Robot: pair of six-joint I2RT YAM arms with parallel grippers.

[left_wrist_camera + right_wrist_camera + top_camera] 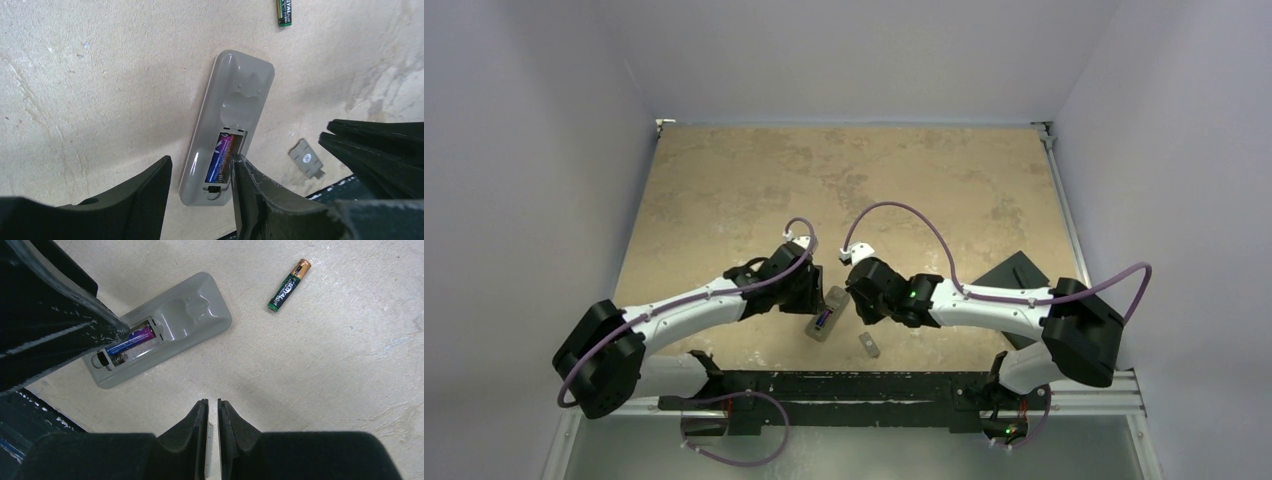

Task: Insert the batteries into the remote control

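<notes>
One purple battery (220,159) seated in remote (235,100); dark battery (290,285) label unreadable; left gripper (201,160) apart, right gripper (213,404) together.

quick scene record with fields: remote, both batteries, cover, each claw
remote: grey underside up, cover off
purple battery: lying in the remote
dark battery: loose on the table, apart from the remote
cover: flat on the table beside the remote
left claw: open, astride the remote's battery end, one finger tip at the purple battery
right claw: shut, holding nothing, over bare table near the remote
not yet loaded: dark battery
</notes>
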